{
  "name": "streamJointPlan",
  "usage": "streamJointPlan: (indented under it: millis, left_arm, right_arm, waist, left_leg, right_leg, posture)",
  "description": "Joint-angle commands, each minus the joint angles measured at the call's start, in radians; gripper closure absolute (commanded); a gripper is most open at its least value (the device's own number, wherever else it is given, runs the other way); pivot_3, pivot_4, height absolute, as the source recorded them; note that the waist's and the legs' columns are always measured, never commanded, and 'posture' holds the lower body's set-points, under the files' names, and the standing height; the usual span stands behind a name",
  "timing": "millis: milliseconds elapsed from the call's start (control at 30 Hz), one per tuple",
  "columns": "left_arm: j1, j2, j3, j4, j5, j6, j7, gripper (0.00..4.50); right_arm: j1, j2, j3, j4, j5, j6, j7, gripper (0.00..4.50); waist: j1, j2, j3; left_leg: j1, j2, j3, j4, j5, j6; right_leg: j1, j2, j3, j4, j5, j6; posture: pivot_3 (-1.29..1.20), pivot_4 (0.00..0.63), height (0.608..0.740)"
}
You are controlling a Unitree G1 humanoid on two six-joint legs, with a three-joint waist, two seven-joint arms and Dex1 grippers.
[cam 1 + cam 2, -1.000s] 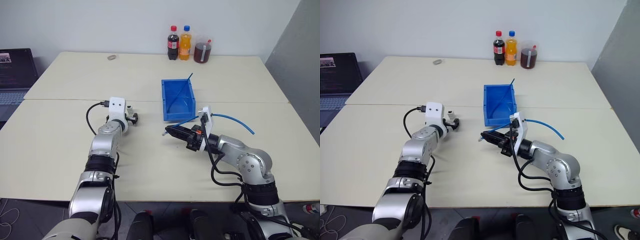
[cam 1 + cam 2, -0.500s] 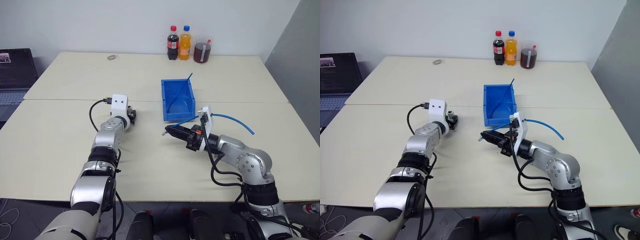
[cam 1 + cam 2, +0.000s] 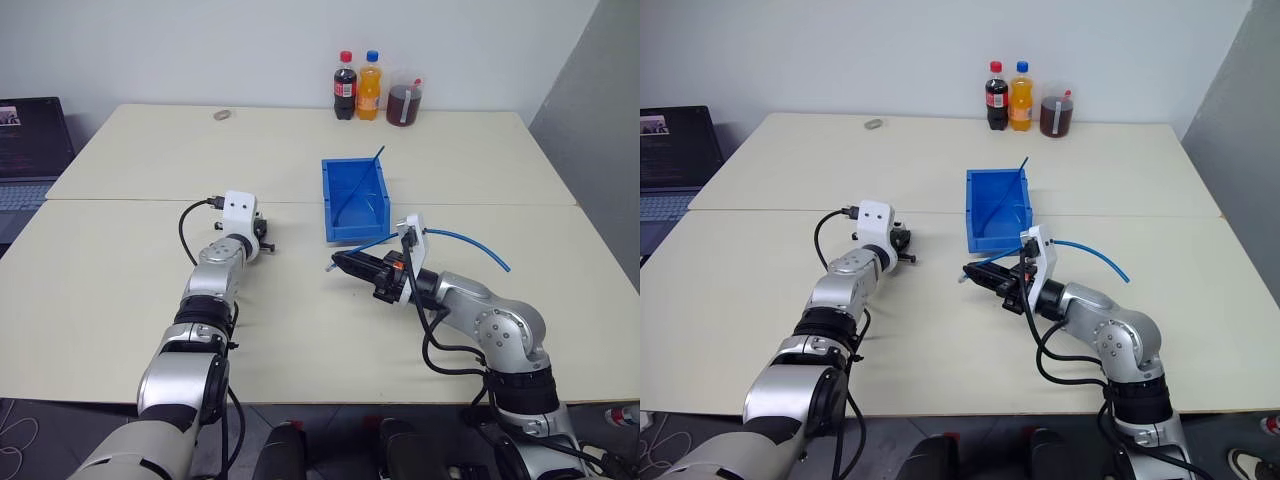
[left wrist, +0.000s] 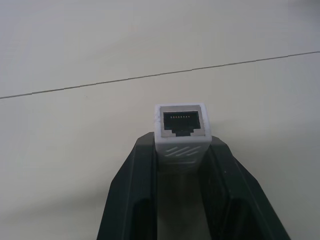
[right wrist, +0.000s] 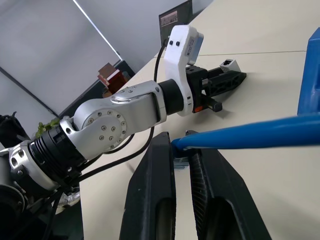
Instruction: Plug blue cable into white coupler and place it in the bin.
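My left gripper (image 4: 181,141) is shut on the white coupler (image 4: 181,125), whose dark socket faces up toward the wrist camera. It sits low over the table (image 3: 130,290), left of the bin (image 3: 329,205). My right gripper (image 3: 336,265) is shut on the plug end of the blue cable (image 3: 470,237), just in front of the bin's near edge and pointing left toward the coupler. The cable arcs back over the right wrist and trails off to the right. In the right wrist view the cable (image 5: 250,135) leaves the fingers (image 5: 162,170), with the left gripper (image 5: 227,80) and coupler beyond.
A second, straight blue cable (image 3: 376,158) leans out of the bin's far corner. Two bottles (image 3: 345,87) and a jar of dark liquid (image 3: 404,103) stand at the table's far edge. A laptop (image 3: 30,150) is at far left. A seam crosses the table.
The left gripper's fingers have closed onto the white coupler, and its wrist has tipped a little. The right arm and the cable have stayed put.
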Motion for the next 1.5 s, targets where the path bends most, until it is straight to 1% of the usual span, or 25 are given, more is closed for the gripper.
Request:
streamJointPlan:
  millis: [33, 100, 167, 233, 333, 467, 667, 800, 900, 1033, 1167, 1500]
  left_arm:
    - [0.113, 0.043, -0.023, -0.223, -0.067, 0.066, -0.199, 3.72]
    - [0.211, 0.099, -0.061, -0.388, -0.121, 0.113, -0.372, 3.72]
    - [0.299, 0.182, -0.111, -0.536, -0.163, 0.143, -0.553, 3.72]
    - [0.36, 0.257, -0.149, -0.639, -0.191, 0.155, -0.685, 3.72]
    - [0.406, 0.342, -0.199, -0.734, -0.204, 0.145, -0.826, 3.72]
    - [0.4, 0.378, -0.3, -0.758, -0.15, 0.058, -0.944, 3.72]
    - [0.355, 0.363, -0.393, -0.679, -0.072, -0.042, -1.014, 3.72]
    - [0.315, 0.337, -0.414, -0.609, -0.047, -0.077, -1.033, 3.72]
    - [0.299, 0.332, -0.421, -0.579, -0.036, -0.095, -1.053, 3.72]
    - [0.294, 0.329, -0.423, -0.563, -0.028, -0.107, -1.068, 3.72]
    - [0.29, 0.326, -0.426, -0.549, -0.023, -0.118, -1.081, 3.72]
    - [0.299, 0.317, -0.424, -0.538, -0.012, -0.133, -1.08, 3.72]
  right_arm:
    - [0.02, -0.029, -0.021, -0.075, 0.017, -0.011, 0.006, 4.38]
    - [0.042, -0.078, -0.004, -0.119, -0.001, -0.015, 0.032, 4.38]
    - [0.065, -0.129, 0.014, -0.163, -0.019, -0.027, 0.057, 4.39]
    - [0.082, -0.16, 0.02, -0.191, -0.027, -0.044, 0.067, 4.39]
    - [0.096, -0.196, 0.028, -0.219, -0.043, -0.066, 0.085, 4.39]
    - [0.109, -0.255, 0.059, -0.234, -0.085, -0.102, 0.127, 4.39]
    - [0.097, -0.295, 0.125, -0.228, -0.157, -0.183, 0.19, 4.39]
    - [0.044, -0.297, 0.219, -0.18, -0.249, -0.264, 0.242, 4.39]
    - [-0.005, -0.273, 0.294, -0.116, -0.315, -0.324, 0.28, 4.39]
    - [-0.036, -0.24, 0.35, -0.051, -0.373, -0.374, 0.307, 4.39]
    - [-0.071, -0.186, 0.432, 0.066, -0.46, -0.437, 0.332, 4.39]
    - [-0.082, -0.154, 0.446, 0.136, -0.54, -0.472, 0.353, 4.39]
  waist:
    - [0.0, 0.0, 0.0]
    - [0.002, 0.0, 0.0]
    - [0.001, 0.0, 0.0]
    - [0.001, 0.0, 0.0]
    - [0.002, 0.0, 0.0]
    - [0.005, 0.0, 0.0]
    - [0.004, 0.0, 0.0]
    - [0.004, 0.001, 0.0]
    - [0.005, 0.0, 0.0]
    - [0.006, 0.0, 0.0]
    - [0.005, 0.001, 0.0]
    - [0.006, 0.001, 0.0]
  left_leg:
    - [0.0, 0.0, 0.0, 0.0, 0.0, 0.0]
    - [0.0, 0.0, 0.0, 0.0, 0.0, 0.0]
    - [0.0, 0.0, 0.001, -0.001, 0.0, 0.0]
    - [0.0, 0.0, 0.001, -0.001, 0.0, 0.0]
    - [0.0, 0.0, 0.0, -0.001, 0.0, 0.0]
    - [0.0, 0.0, 0.0, 0.0, 0.0, 0.0]
    - [0.0, 0.001, 0.0, 0.0, 0.0, 0.0]
    - [0.0, 0.001, 0.0, 0.001, 0.0, 0.0]
    - [0.001, 0.001, 0.0, 0.002, 0.0, 0.0]
    - [0.001, 0.001, -0.001, 0.002, 0.0, 0.0]
    - [0.002, 0.001, 0.0, 0.002, 0.0, 0.0]
    - [0.002, 0.001, -0.001, 0.003, 0.0, 0.0]
  right_leg:
    - [0.0, 0.0, 0.0, 0.0, 0.0, 0.0]
    - [0.0, -0.001, 0.0, 0.0, 0.0, 0.0]
    - [0.0, -0.001, 0.0, 0.0, 0.0, 0.0]
    - [0.0, -0.001, 0.0, -0.001, 0.0, -0.001]
    - [0.0, -0.001, 0.0, 0.0, -0.001, -0.001]
    - [0.0, -0.001, 0.0, -0.001, -0.003, 0.003]
    - [0.0, 0.001, 0.0, 0.0, -0.003, 0.003]
    - [0.0, 0.001, 0.0, 0.0, -0.003, 0.003]
    - [0.001, 0.001, 0.0, 0.0, -0.003, 0.004]
    - [0.002, 0.001, 0.0, 0.0, -0.003, 0.004]
    - [0.001, 0.001, 0.0, 0.001, -0.003, 0.004]
    - [0.002, 0.001, 0.0, 0.001, -0.003, 0.003]
  posture:
    - [0.0, 0.15, 0.74]
    - [0.0, 0.15, 0.74]
    - [0.0, 0.15, 0.74]
    - [0.0, 0.15, 0.74]
    - [0.0, 0.15, 0.74]
    - [0.0, 0.15, 0.74]
    - [0.0, 0.15, 0.74]
    - [0.0, 0.15, 0.74]
    - [0.0, 0.15, 0.74]
    - [0.0, 0.15, 0.74]
    - [0.0, 0.15, 0.74]
    - [0.0, 0.15, 0.74]
